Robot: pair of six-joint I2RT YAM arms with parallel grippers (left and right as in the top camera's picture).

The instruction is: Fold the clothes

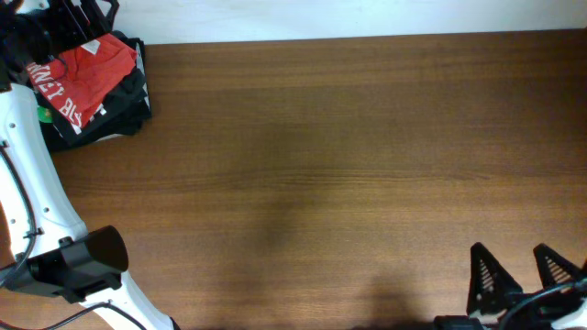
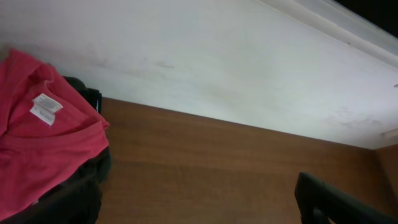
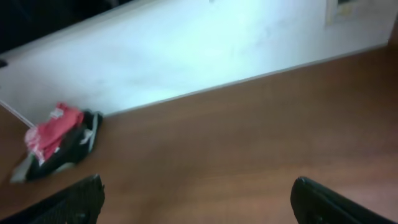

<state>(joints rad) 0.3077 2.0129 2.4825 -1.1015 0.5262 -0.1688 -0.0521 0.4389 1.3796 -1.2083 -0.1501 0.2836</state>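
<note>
The clothes, a red-orange T-shirt (image 1: 87, 66) with white print, lie crumpled on top of a pile at the table's far left corner. In the left wrist view the T-shirt (image 2: 37, 155) fills the left side and its white neck label (image 2: 45, 108) faces up. My left gripper (image 1: 83, 20) hovers at the pile's back edge, open; both its fingers show, the right one over bare wood. My right gripper (image 1: 520, 268) stands open at the front right, far from the pile, with nothing between its fingers (image 3: 199, 202). From there the T-shirt (image 3: 53, 134) looks small.
A black garment (image 1: 124, 103) lies under the T-shirt and sticks out to the right and front. A white wall (image 1: 367, 18) runs along the back edge of the wooden table (image 1: 321, 183). My white left arm (image 1: 37, 197) crosses the table's left edge.
</note>
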